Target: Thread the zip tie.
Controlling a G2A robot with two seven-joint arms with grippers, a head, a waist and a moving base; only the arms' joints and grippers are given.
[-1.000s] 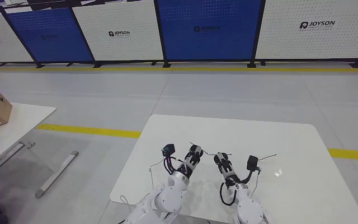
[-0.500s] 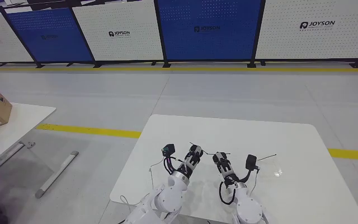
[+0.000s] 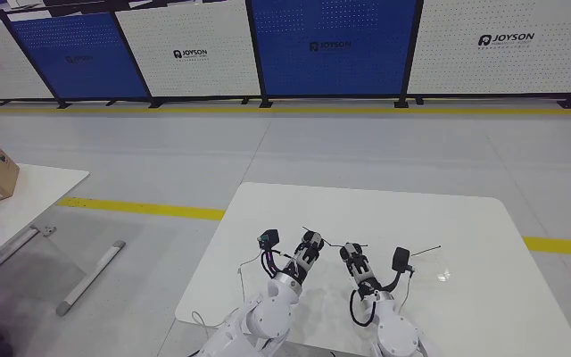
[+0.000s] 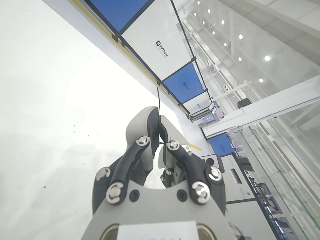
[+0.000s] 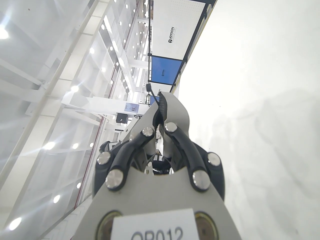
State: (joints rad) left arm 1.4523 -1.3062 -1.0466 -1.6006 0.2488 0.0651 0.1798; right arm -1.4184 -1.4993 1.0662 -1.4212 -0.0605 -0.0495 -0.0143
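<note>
Zip ties (image 4: pixel 158 98): two, black, one held over table (image 3: pixel 446 214) by each gripper. L gripper (image 4: pixel 158 119) clenched on thin tail of one; R gripper (image 5: pixel 160 102) clenched on head (image 5: pixel 149 86) end of other. Step, we judge: lining up, not yet threaded. Next: we must steer tail tip into head slot, fine aim req'd.

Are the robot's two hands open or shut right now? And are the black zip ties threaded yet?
Left gripper: shut, pinching one zip tie by its thin tail.
Right gripper: shut, pinching the other zip tie near its little square head.
Zip ties: one held by each gripper above the table, the right one's tail tip at the left one's head, not yet threaded.
</note>
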